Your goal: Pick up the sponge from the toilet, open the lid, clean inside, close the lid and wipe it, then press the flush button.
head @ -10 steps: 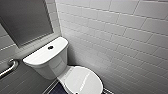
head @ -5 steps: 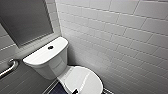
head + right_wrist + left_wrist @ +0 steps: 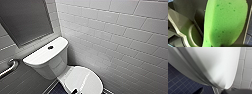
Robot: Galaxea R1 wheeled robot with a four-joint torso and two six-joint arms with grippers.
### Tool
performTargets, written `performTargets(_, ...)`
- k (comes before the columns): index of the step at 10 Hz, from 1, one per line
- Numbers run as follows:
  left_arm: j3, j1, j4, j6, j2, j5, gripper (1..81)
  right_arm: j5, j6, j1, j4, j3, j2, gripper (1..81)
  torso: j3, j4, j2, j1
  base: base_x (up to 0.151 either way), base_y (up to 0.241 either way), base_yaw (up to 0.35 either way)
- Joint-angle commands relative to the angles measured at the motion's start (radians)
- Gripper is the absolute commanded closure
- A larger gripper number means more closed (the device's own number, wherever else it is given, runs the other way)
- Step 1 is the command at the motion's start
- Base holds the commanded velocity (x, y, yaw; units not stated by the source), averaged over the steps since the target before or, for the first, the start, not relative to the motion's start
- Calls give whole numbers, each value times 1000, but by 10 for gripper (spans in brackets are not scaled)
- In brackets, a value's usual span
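Where a white tiled wall (image 3: 120,37) fills the right of the head view and a dark framed panel (image 3: 25,20) sits at upper left, the toilet (image 3: 47,62) stands lower centre, its tank angled toward the left. The lid (image 3: 85,80) is down over the bowl at the bottom edge, and the left wrist view shows dark blue floor (image 3: 179,84) beside it. The sponge (image 3: 226,22) looms close in the right wrist view, clamped in the right gripper (image 3: 225,43). The left gripper (image 3: 211,92) stands fully open. A metal bar (image 3: 8,67) crosses the left edge. The flush button (image 3: 50,47) sits mid tank top.
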Motion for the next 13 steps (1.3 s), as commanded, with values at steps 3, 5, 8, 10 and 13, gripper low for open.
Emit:
performTargets(3,-11,-150,-44,-1,40,79,10,-77,5,-21,-5,6,-16,811,0,0,0,0,0,0,0)
performTargets(5,-14,-154,-49,-1,42,79,10,-78,4,-19,-5,9,-14,811,0,0,0,0,0,0,0)
performTargets(8,-43,-159,-77,-1,51,63,10,-78,1,-18,-7,12,-14,811,0,0,0,0,0,0,0)
performTargets(10,-44,-170,-83,-1,58,62,10,-80,1,-16,-7,15,-13,811,0,0,0,0,0,0,0)
performTargets(13,-102,-165,-83,-1,88,63,10,-78,1,-16,-7,13,-11,811,0,0,0,0,0,0,0)
